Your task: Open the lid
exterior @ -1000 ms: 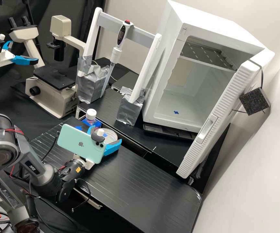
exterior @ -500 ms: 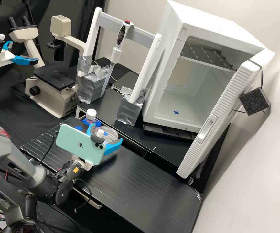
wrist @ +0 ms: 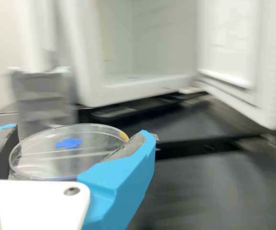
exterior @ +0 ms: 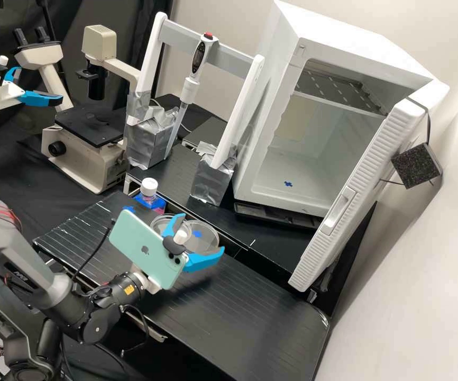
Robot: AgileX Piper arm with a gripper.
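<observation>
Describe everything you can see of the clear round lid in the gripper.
The lid is a clear, round disc, apparently plastic, with a shallow rim. An irregular blue mark sits on its flat face, and a small yellowish patch shows at its edge. The gripper grips it from opposite sides, one finger at each. It looks roughly level and is off the dish, next to it in the high view.

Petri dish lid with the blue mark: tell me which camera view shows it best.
The wrist view. There the petri dish lid appears large, with its round rim and blue mark clear between the fingers of the hand. The high view shows it smaller, partly behind the hand.
</observation>
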